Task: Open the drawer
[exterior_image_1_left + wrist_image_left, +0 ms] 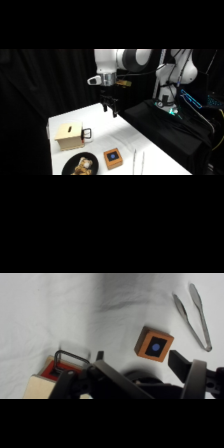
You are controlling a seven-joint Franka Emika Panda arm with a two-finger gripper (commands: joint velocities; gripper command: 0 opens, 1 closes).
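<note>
Drawer (70, 136) at lower left of side view, seated in casing, black loop handle (87, 133) facing right. Gripper (111, 107) hovers up-right of handle (well apart), fingers parted, holding nothing. Descent toward lower left needed.
</note>
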